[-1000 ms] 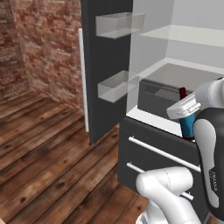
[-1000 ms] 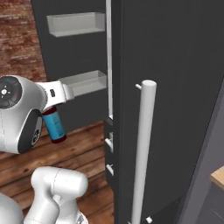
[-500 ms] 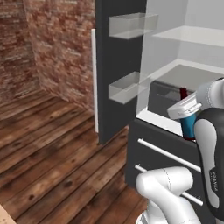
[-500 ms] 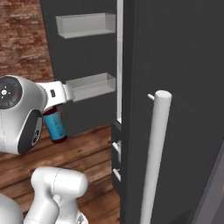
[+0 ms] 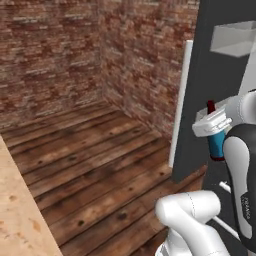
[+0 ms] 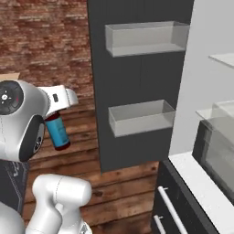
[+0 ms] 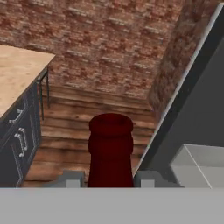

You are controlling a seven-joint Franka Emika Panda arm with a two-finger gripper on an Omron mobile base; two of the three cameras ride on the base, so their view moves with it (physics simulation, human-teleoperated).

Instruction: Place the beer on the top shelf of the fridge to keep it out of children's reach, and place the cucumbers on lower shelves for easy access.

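Observation:
The beer (image 6: 58,133), a dark bottle with a blue-teal label, hangs upright in my gripper (image 5: 214,125), which is shut on its neck. Its reddish cap (image 7: 110,140) rises between my fingertips (image 7: 72,179) in the hand view. The fridge stands open: its dark door (image 6: 137,82) swings out toward the brick wall, and its pale interior (image 6: 205,68) lies to the right. Two glass shelves (image 6: 223,58) (image 6: 211,114) show at the interior's edge, well to the right of the bottle. The cucumbers are out of view.
Two clear bins (image 6: 146,37) (image 6: 140,117) hang on the door's inner face. The long white door handle (image 5: 181,100) stands just left of the bottle. Dark drawers with white handles (image 6: 171,211) sit below the interior. A wooden counter (image 7: 17,72) stands to one side.
The whole picture has shifted: the base has moved, so both views now face the open door and the brick corner. The bottle stays held in the gripper.

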